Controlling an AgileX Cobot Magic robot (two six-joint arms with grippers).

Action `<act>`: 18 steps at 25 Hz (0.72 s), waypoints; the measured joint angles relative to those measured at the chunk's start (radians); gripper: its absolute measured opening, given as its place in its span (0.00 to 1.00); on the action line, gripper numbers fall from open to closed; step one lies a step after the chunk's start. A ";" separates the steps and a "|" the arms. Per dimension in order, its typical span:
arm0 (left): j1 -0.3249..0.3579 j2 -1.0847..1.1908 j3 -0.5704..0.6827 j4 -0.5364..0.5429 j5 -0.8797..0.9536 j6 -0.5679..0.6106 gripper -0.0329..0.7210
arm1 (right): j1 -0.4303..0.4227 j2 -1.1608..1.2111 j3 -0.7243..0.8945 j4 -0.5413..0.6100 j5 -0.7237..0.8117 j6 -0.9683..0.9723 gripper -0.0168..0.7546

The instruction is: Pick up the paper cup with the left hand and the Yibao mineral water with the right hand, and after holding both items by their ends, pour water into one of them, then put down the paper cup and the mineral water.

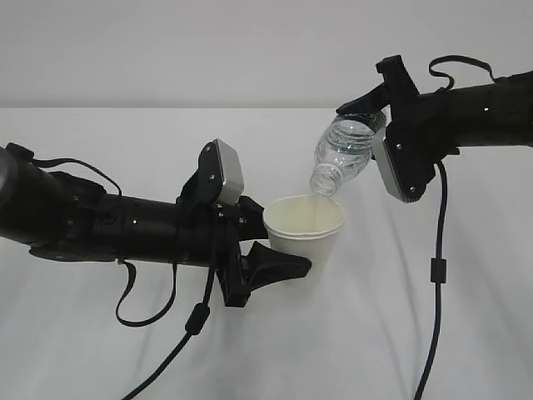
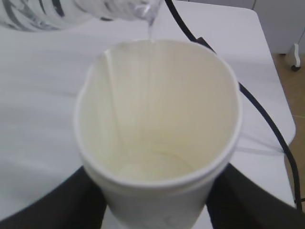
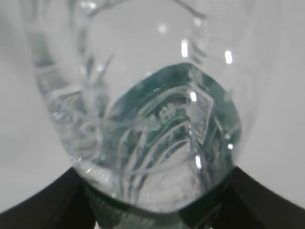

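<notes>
The white paper cup (image 1: 305, 233) stands upright, mouth up, held near its base by my left gripper (image 1: 271, 250), which is shut on it. In the left wrist view the cup (image 2: 157, 124) fills the frame, cream inside, with black fingers (image 2: 52, 207) on both sides. My right gripper (image 1: 375, 112) is shut on the clear Yibao mineral water bottle (image 1: 343, 150), tilted mouth-down over the cup's far rim. A thin stream of water (image 2: 151, 29) falls from its neck into the cup. The right wrist view shows the bottle (image 3: 143, 119) close up between the black fingers (image 3: 43, 202).
The white table (image 1: 466, 317) carries both arms. Black cables (image 1: 435, 275) hang from the left arm (image 1: 187, 325) and the right arm. In the left wrist view a cable (image 2: 267, 119) lies across the table behind the cup, and the table's right edge (image 2: 281, 95) shows floor beyond.
</notes>
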 joint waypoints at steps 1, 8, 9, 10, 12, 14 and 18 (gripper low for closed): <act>0.000 0.000 0.000 0.000 0.000 0.000 0.61 | 0.000 0.000 0.000 0.000 0.000 0.000 0.62; 0.000 0.000 0.000 0.000 0.000 0.000 0.61 | 0.000 -0.002 0.000 0.000 0.000 -0.001 0.62; 0.000 0.000 0.000 -0.002 0.000 0.000 0.61 | 0.000 -0.002 0.000 0.000 0.000 -0.001 0.62; 0.000 0.000 0.000 -0.002 0.000 0.000 0.61 | 0.000 -0.002 0.000 0.000 0.000 -0.001 0.62; 0.000 0.000 0.000 -0.002 0.000 0.000 0.61 | 0.000 -0.002 0.000 0.000 0.000 -0.001 0.62; 0.000 0.000 0.000 -0.002 0.000 0.000 0.61 | 0.000 -0.002 0.000 0.000 0.000 -0.001 0.62; 0.000 0.000 0.000 -0.002 0.000 0.000 0.61 | 0.000 -0.002 0.000 0.000 0.000 -0.001 0.62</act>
